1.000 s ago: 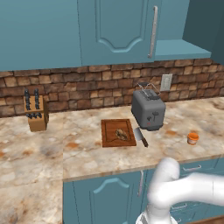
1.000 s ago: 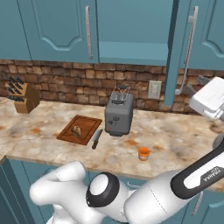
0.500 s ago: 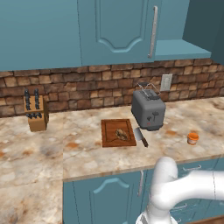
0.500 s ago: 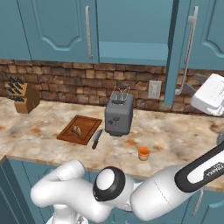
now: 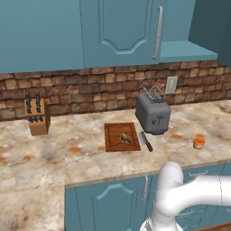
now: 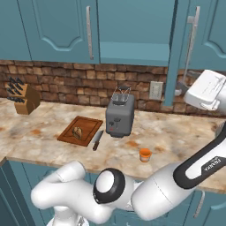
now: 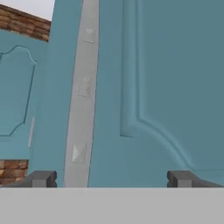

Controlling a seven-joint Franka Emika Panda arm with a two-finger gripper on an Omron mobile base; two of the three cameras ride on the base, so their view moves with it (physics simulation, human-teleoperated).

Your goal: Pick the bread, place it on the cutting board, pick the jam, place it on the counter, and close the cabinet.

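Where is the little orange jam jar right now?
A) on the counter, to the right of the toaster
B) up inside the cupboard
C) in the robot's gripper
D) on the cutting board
A: the jam stands on the counter, right of the toaster and well away from the cutting board, which holds the bread.

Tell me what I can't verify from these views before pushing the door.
- Cabinet door: hand view, no contact visible; fingertips sit at the bottom edge.
- Gripper: right base view, jaws face away.
- Cabinet interior: front edge visible, the rest in shadow.
- Bread: tiny, detail unreadable.
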